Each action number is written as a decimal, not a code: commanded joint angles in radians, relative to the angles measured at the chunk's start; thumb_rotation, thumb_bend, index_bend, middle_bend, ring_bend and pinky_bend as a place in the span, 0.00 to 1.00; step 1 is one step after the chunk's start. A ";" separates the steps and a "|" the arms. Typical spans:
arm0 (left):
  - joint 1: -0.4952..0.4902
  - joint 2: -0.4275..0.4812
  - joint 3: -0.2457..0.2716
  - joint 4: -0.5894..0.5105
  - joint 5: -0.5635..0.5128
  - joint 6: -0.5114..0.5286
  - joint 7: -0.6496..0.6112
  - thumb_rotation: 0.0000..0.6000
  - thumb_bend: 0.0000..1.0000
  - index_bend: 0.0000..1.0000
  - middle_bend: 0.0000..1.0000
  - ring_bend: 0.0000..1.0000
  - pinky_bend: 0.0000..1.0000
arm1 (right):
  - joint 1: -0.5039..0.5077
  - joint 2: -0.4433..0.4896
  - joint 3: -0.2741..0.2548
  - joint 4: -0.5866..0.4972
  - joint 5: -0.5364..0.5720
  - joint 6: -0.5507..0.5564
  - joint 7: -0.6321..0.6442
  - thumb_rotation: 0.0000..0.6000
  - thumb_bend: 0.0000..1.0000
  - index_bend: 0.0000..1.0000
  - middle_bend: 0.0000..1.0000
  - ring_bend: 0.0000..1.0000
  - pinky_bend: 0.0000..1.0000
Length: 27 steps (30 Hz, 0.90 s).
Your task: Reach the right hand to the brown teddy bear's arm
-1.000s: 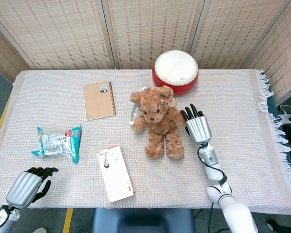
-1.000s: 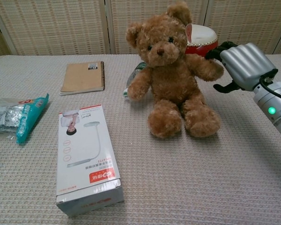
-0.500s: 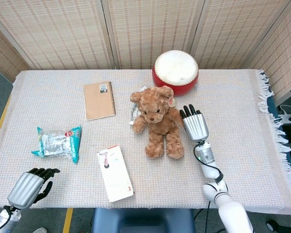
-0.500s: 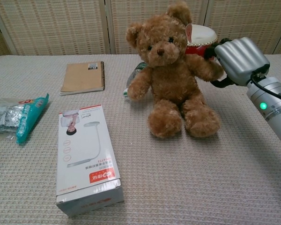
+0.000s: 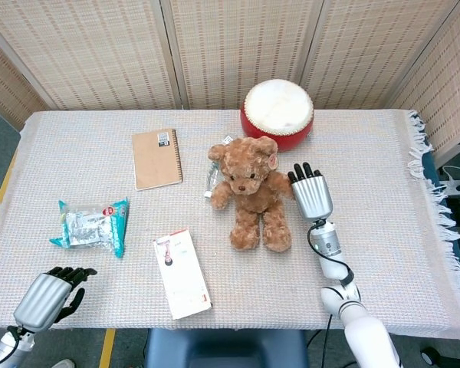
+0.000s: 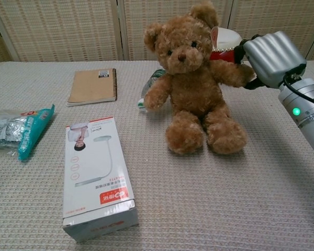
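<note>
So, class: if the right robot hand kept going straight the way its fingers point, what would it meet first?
Probably the red drum. The right robot hand points up the table beside the teddy bear's arm, already about touching it. Depth is unclear, so it might slip past the drum's side.

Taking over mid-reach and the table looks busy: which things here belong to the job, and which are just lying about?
Job:
right hand, at the bear's arm
brown teddy bear, sitting upright

Lying about:
red drum
notebook
white box
teal snack packet
left hand, at the table's near edge
</note>
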 commanded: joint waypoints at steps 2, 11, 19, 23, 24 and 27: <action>0.000 0.001 -0.001 -0.001 -0.002 0.000 -0.001 1.00 0.55 0.31 0.43 0.44 0.52 | -0.013 0.002 -0.013 0.004 -0.004 -0.029 -0.009 1.00 0.13 0.58 0.40 0.35 0.74; 0.002 0.001 -0.002 0.001 -0.002 0.006 -0.004 1.00 0.55 0.31 0.43 0.44 0.52 | -0.011 0.001 -0.014 0.004 0.005 -0.018 -0.010 1.00 0.13 0.58 0.40 0.35 0.74; 0.003 0.001 -0.001 0.001 0.001 0.009 -0.006 1.00 0.55 0.31 0.43 0.44 0.52 | -0.009 0.001 -0.017 0.009 0.009 -0.021 -0.007 1.00 0.13 0.58 0.40 0.35 0.74; 0.003 0.001 -0.001 0.001 -0.003 0.006 -0.005 1.00 0.55 0.31 0.43 0.44 0.52 | -0.022 0.003 -0.041 0.016 -0.008 -0.064 -0.029 1.00 0.13 0.58 0.40 0.35 0.74; 0.003 0.002 -0.001 0.001 -0.003 0.006 -0.004 1.00 0.55 0.31 0.43 0.44 0.52 | -0.021 0.004 -0.047 0.019 -0.012 -0.064 -0.041 1.00 0.13 0.58 0.40 0.35 0.74; 0.003 0.001 -0.001 0.002 -0.003 0.007 -0.004 1.00 0.55 0.31 0.43 0.44 0.52 | -0.014 0.005 -0.042 0.012 -0.007 -0.038 -0.039 1.00 0.13 0.58 0.40 0.35 0.74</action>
